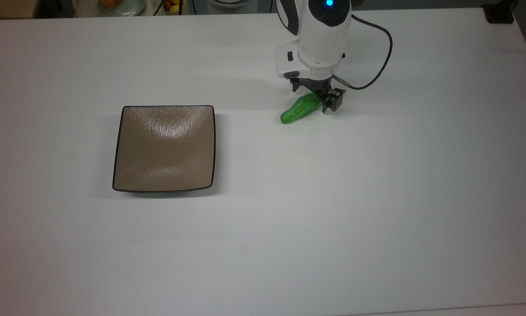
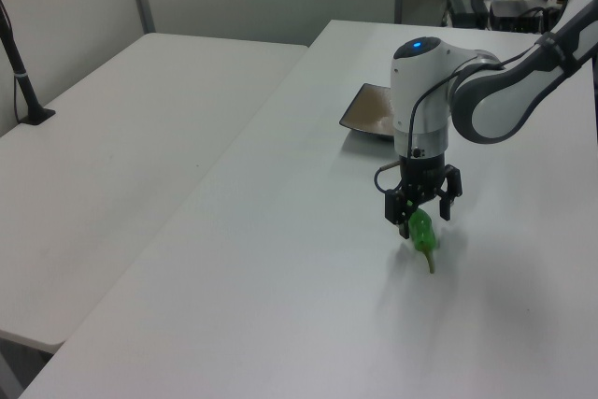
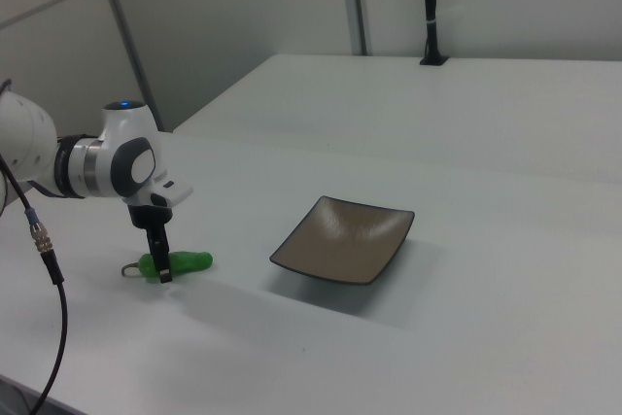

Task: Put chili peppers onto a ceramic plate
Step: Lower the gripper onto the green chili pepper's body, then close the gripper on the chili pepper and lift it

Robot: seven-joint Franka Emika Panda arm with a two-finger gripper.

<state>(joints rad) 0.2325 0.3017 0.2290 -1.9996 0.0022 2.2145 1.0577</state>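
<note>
I am looking at a wide white table (image 1: pixel 377 219) that is carrying everything in the scene. The white Franka arm (image 2: pixel 505 105) is reaching over it, its wrist pointing straight down. The square, shallow, glossy tan-brown ceramic plate with a thin dark rim (image 1: pixel 164 148) is sitting flat on the table, well apart from the arm, toward the top view's left. The black two-finger gripper (image 2: pixel 422 214) is standing low over the table with its fingers (image 2: pixel 391 209) spread apart, one on each side of the bright green, wrinkled chili pepper (image 1: pixel 299 109), near its stem end; I cannot tell whether they are touching it. The pepper is lying on the bare table, with its thin curved stem (image 3: pixel 129 268) poking out past the fingers.
</note>
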